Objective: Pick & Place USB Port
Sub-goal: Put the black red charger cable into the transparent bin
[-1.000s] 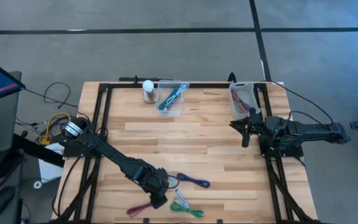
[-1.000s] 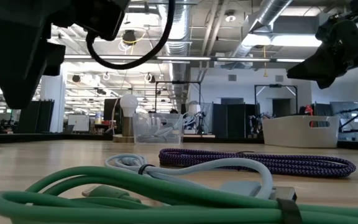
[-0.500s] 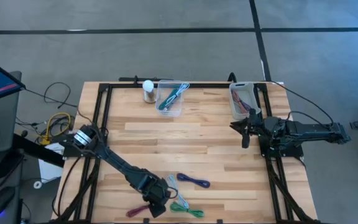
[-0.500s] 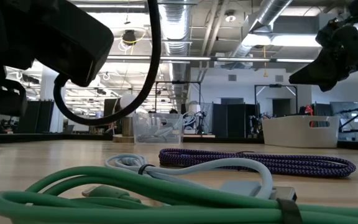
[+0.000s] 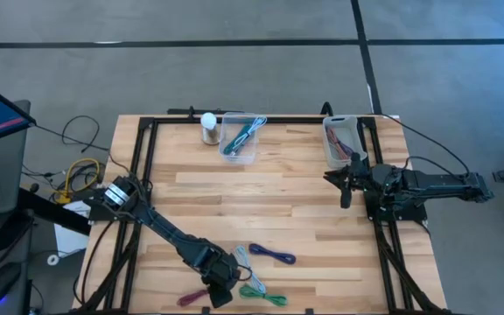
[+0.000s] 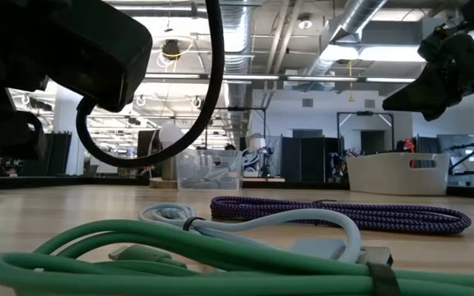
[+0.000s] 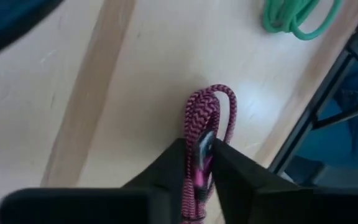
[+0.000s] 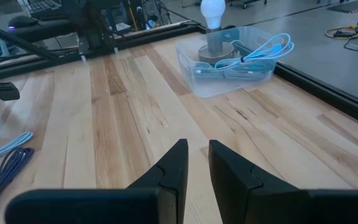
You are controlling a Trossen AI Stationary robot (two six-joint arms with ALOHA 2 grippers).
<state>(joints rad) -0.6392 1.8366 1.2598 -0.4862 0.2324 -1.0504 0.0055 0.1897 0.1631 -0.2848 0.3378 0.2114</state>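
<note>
A pink braided USB cable (image 5: 192, 297) lies coiled near the table's near edge, and my left gripper (image 5: 221, 292) is down on it, shut on its looped end (image 7: 213, 99). A green cable (image 5: 262, 294), a purple braided cable (image 5: 275, 256) and a pale blue cable (image 5: 242, 257) lie on the wood just right of it. My right gripper (image 5: 345, 187) waits above the table's right side, its fingers a narrow gap apart with nothing between them (image 8: 197, 158). My left gripper pinches the pink cable between its two fingers, on the bundle of strands and its metal plug just behind the loop's bend (image 7: 194, 124). The fingers come from above, pointing down at the table, and lie along the loop. The cable lies on the wood, its loop sticking out past the fingertips.
A clear bin (image 5: 241, 138) with blue and green cables stands at the far middle, beside a light bulb on a base (image 5: 208, 127). A white bin (image 5: 339, 140) sits at the far right. Black frame rails (image 5: 143, 175) run along the table's sides.
My left gripper has gone toward the table's near edge and down onto the pink cable, its arm turning as it went. It has moved only slightly over the last half second. The cables have stayed where they were.
</note>
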